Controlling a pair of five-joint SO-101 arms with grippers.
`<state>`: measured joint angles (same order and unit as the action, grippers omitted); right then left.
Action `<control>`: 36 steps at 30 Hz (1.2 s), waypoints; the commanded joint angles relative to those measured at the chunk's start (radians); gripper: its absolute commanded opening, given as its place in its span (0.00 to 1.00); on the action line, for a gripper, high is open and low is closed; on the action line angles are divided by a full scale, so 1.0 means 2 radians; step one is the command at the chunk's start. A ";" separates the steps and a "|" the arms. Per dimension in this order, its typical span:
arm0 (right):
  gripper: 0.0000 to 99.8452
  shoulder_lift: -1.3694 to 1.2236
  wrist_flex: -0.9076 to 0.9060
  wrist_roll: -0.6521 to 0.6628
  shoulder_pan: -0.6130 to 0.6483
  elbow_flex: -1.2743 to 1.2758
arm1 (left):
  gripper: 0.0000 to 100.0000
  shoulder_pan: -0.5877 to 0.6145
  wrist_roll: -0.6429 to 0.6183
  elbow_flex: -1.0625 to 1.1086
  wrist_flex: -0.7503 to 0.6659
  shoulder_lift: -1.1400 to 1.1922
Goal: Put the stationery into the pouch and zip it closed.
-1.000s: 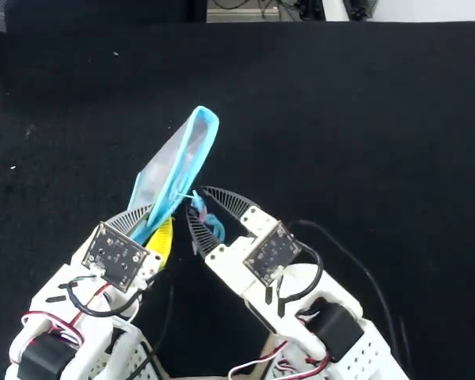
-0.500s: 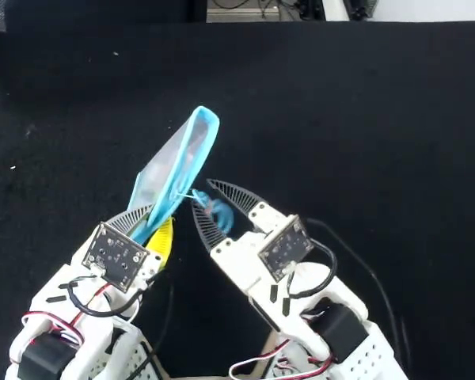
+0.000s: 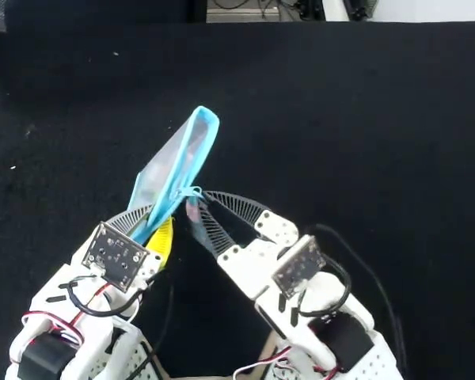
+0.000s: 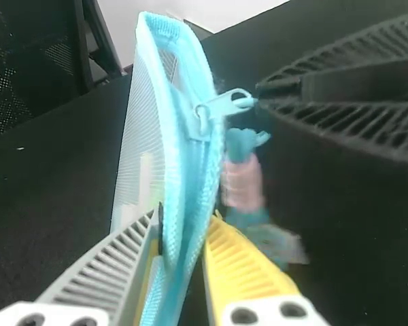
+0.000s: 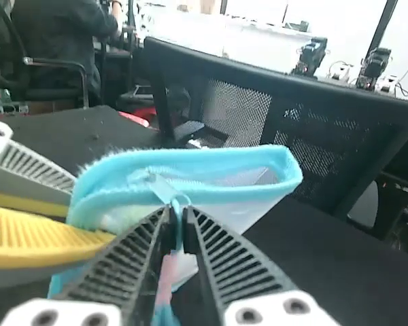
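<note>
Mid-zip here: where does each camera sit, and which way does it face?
High view: fixed above, looking down on the black table; shows both arms, left gripper clamping the pouch, right gripper shut on the zipper pull.
Left wrist view: on the left arm, looking past its own gripper along the pouch.
Right wrist view: on the right arm, looking past its own gripper at the pouch, a chair behind.
Both wrist views share the pouch and zipper pull.

room: table (image 3: 364,119) beyond pouch (image 3: 178,158) | obstacle: pouch between left gripper (image 3: 152,226), right gripper (image 3: 199,203)
</note>
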<state>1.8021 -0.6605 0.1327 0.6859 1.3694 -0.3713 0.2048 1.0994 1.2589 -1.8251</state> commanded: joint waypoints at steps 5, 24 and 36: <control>0.01 0.040 0.000 0.003 -0.004 0.004 | 0.03 -0.006 -0.006 0.013 0.008 0.002; 0.09 -0.032 0.038 0.002 -0.003 -0.003 | 0.03 -0.007 -0.006 0.012 0.008 0.002; 0.09 -0.076 0.038 0.002 -0.003 -0.029 | 0.03 -0.007 -0.006 0.012 0.008 0.002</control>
<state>1.6379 -0.6068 0.1343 0.6889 1.3541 -0.3713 0.2048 1.1009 1.2589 -1.8251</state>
